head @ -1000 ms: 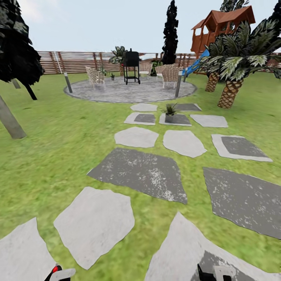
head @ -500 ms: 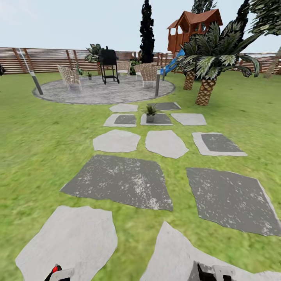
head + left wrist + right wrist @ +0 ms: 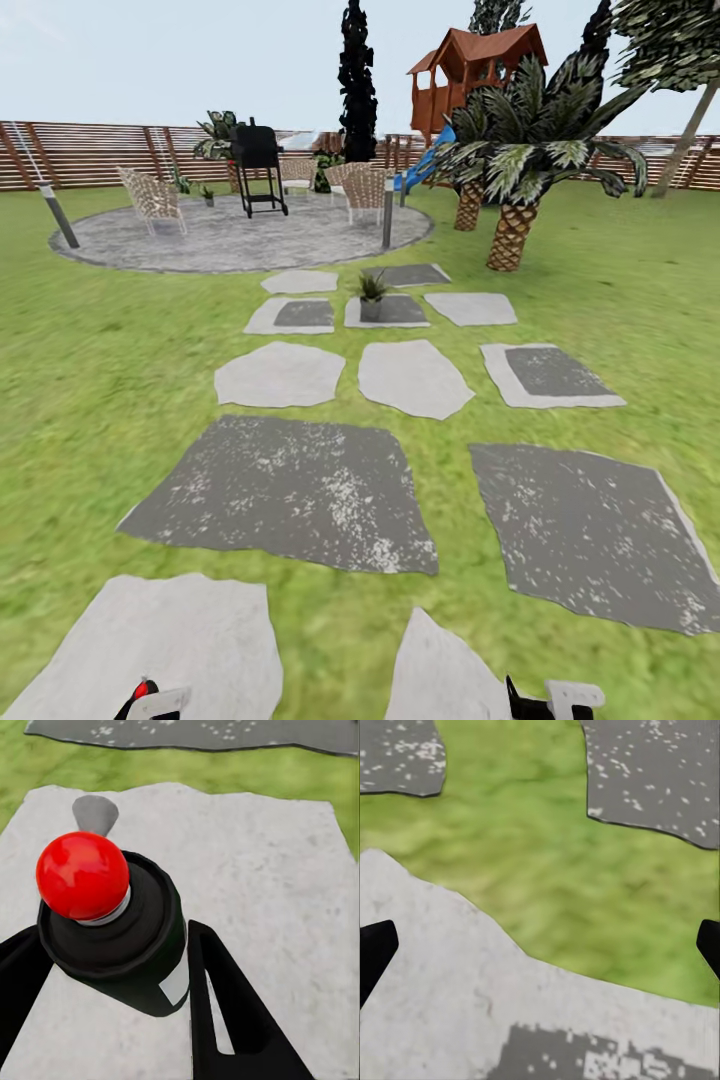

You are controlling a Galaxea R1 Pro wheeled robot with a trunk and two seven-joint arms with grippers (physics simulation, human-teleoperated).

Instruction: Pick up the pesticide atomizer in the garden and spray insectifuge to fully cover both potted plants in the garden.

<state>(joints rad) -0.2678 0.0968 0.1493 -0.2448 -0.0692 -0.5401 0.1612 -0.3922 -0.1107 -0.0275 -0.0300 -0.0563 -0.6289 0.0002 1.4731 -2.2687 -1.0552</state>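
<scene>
My left gripper is shut on the pesticide atomizer, seen from above as a dark bottle with a red ball top and a strip of white label. Its red tip also peeks up at the bottom edge of the head view. My right gripper is open over a pale stepping stone and grass, holding nothing. One small potted plant stands on a stepping stone far ahead. Another small potted plant sits on the far side of the round patio.
Stepping stones lead across the lawn to the patio with wicker chairs, a black grill and bollard lamps. A palm stands at the right, with a playhouse and a slat fence behind.
The head camera has turned right and moved forward, so the whole scene has slid left and the stones lie nearer. The grippers keep their places at the picture's bottom edge.
</scene>
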